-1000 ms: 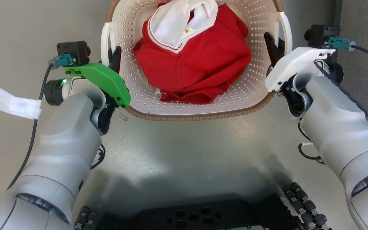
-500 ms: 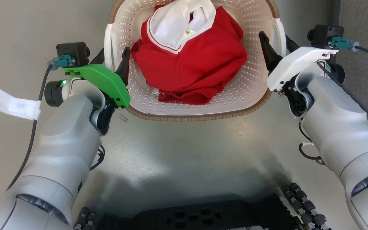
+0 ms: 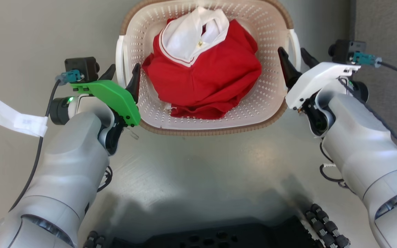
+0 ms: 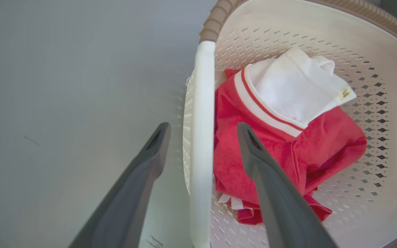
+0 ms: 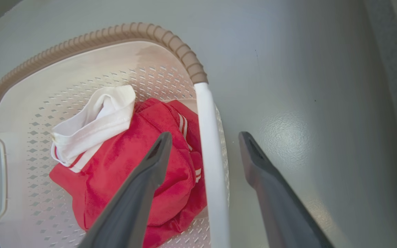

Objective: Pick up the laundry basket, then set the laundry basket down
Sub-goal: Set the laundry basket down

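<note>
The laundry basket (image 3: 205,130), cream with a brown rim, stands on the grey floor ahead of me and holds a red garment (image 3: 205,79) with a white collar. My left gripper (image 3: 123,74) is open, its two dark fingers astride the basket's white left handle (image 3: 119,62), one inside and one outside. The left wrist view shows that handle (image 4: 201,103) in the gap of the left gripper (image 4: 203,131), untouched. My right gripper (image 3: 295,59) is open the same way around the right handle (image 3: 295,43). In the right wrist view the handle (image 5: 207,124) runs between the right gripper (image 5: 205,136) fingers.
My dark wheeled base (image 3: 219,237) lies along the bottom edge. A darker fabric-covered piece of furniture borders the floor on the right. A white tape tag (image 3: 12,115) hangs from the left arm's cable. Bare grey floor (image 3: 202,165) lies between the basket and my base.
Both grippers have opened, each now showing two spread fingers astride its handle. The basket sits lower and smaller in the head view, whose picture has shifted.
</note>
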